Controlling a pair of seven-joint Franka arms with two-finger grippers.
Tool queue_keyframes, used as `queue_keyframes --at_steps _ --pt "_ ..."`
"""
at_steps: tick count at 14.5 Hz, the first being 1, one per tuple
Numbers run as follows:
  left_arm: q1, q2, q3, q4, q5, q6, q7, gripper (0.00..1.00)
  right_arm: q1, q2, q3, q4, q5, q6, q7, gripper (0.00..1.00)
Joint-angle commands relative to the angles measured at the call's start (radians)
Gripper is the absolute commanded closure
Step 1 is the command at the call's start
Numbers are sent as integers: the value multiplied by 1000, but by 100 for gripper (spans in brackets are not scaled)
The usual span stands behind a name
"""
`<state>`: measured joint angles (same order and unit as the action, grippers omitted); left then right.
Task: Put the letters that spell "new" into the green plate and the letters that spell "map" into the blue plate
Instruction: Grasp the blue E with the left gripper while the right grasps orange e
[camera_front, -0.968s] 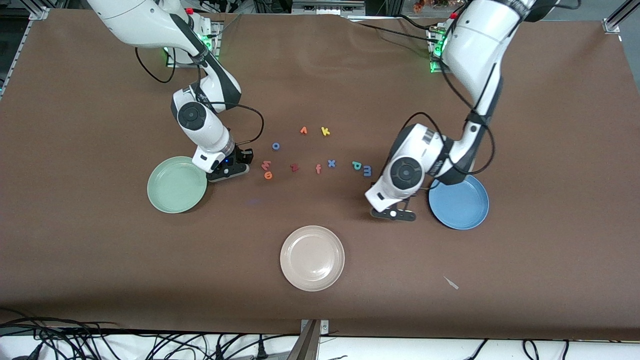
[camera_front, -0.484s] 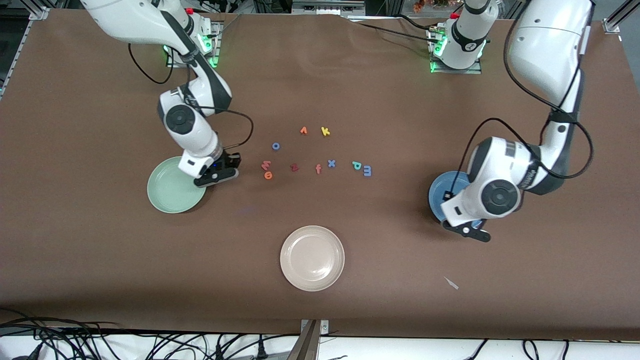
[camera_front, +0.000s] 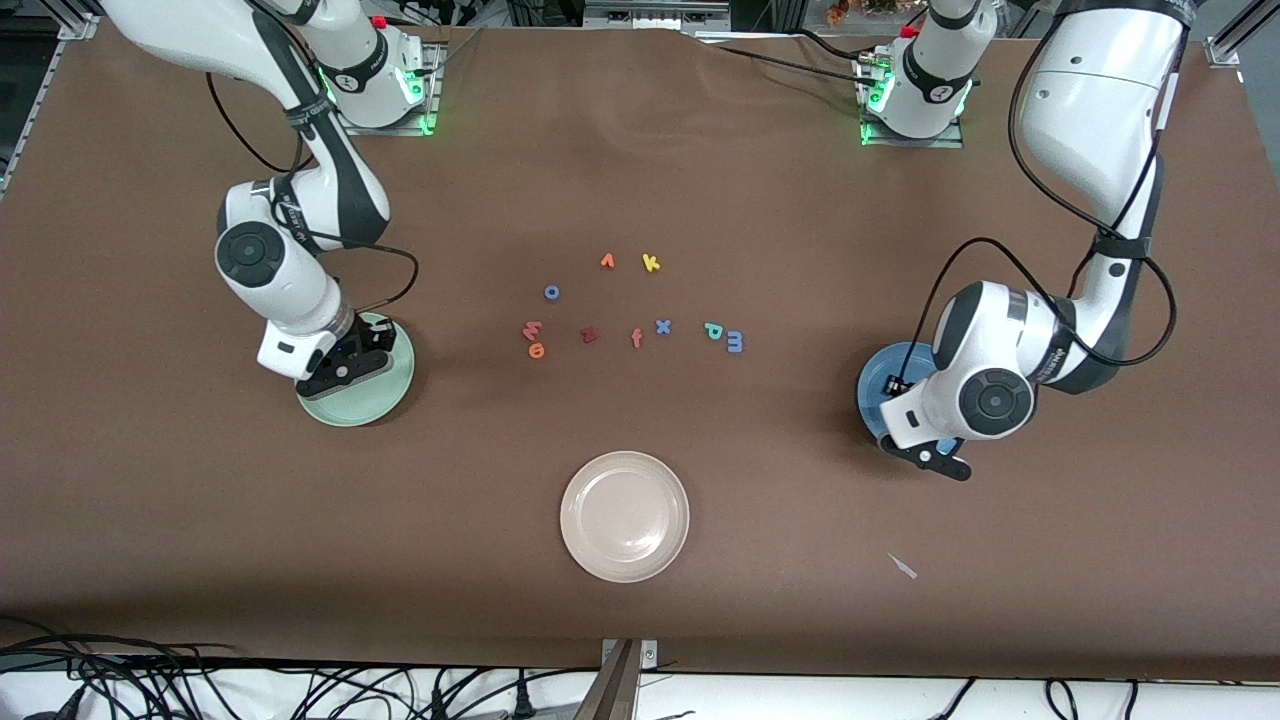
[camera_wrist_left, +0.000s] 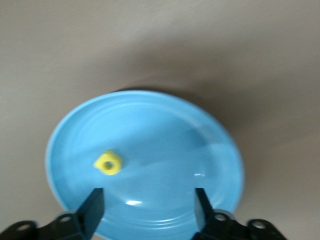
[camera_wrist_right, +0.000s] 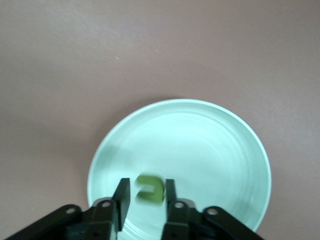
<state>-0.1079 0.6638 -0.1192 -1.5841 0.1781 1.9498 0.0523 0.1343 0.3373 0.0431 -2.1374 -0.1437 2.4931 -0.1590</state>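
Letters for "map" were split: the yellow a (camera_wrist_left: 108, 163) lay in the blue plate (camera_wrist_left: 210, 145), free of the left gripper (camera_wrist_left: 147, 202), whose fingers stood wide apart over the plate with nothing between them. A second earlier that gripper had hung over bare table just beside the plate; half a second earlier it had reached the plate, and it stayed there. The teal p (camera_front: 714, 330) and the blue m (camera_front: 735, 342) sat close together on the table, unmoved, toward the left arm's end of the letter cluster.

Of the "new" letters, the green n (camera_wrist_right: 149, 189) was between the fingers of the right gripper (camera_wrist_right: 145, 196) over the green plate (camera_wrist_right: 225, 145); the fingers stood slightly parted and whether they gripped it I could not tell. That gripper had been over the table beside the plate a second before, then at its rim, and had come over the plate. The orange e (camera_front: 537, 350) and the salmon w (camera_front: 532, 329) lay together on the table where they had been, as did the z (camera_front: 589, 335), f (camera_front: 637, 339), x (camera_front: 662, 326), k (camera_front: 650, 263) and the beige plate (camera_front: 600, 480)
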Motion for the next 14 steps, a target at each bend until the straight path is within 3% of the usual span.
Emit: queue_keyframes --at_steps 1,6,9,12,14 --pt "-7 -26 -87 6 -22 -46 -177 0 2 0 7 -6 1 -3 27 39" --pt "-21 -13 -238 -4 -29 -14 -325 0 39 35 107 23 -1 3 354 39" --pt "-90 11 -252 -11 -29 47 -432 2 157 107 110 109 1 3 605 39" --pt "-143 49 -252 -24 -29 107 -567 21 246 178 110 198 -1 4 783 39" --pt "-148 66 -252 -39 -29 138 -575 28 300 236 103 264 -4 4 843 39"
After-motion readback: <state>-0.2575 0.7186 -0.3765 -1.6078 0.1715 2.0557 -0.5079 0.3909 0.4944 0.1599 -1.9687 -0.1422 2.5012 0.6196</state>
